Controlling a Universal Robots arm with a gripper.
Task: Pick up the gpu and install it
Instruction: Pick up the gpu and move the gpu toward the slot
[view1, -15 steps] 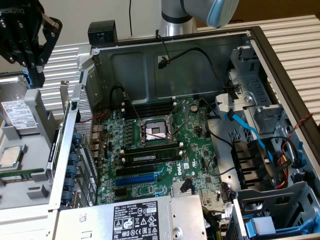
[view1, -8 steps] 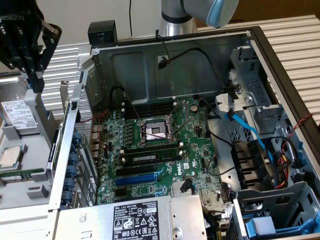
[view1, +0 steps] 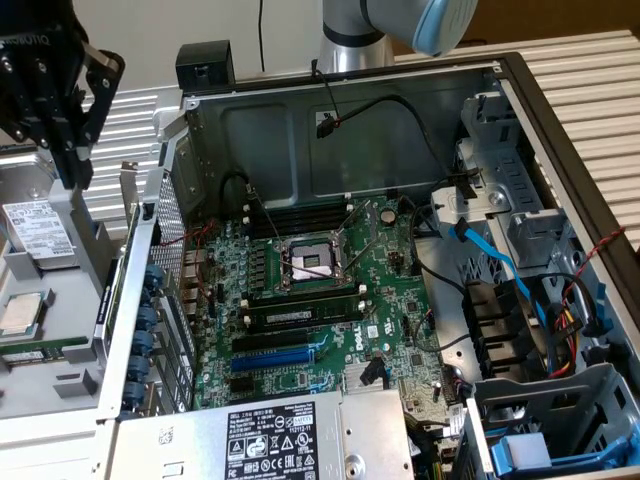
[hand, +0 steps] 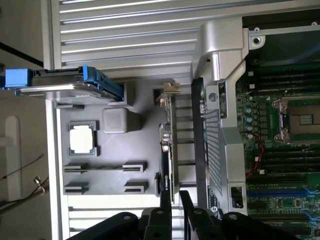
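Wrist view: gripper (hand: 175, 201) hides 1 end of the edge-on gpu (hand: 168, 145).

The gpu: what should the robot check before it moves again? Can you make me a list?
1. The gpu stands on edge in the grey tray: ok.
2. The gripper has its fingers apart, with a gap between them: ok.
3. That gap is roughly in line with the card's edge in the wrist view: ok.
4. Card gripped: not ok, the fingers are not closed on it.
5. The blue slot on the motherboard is empty: ok.
6. The black cable near that slot's end is out of the way: cannot tell.
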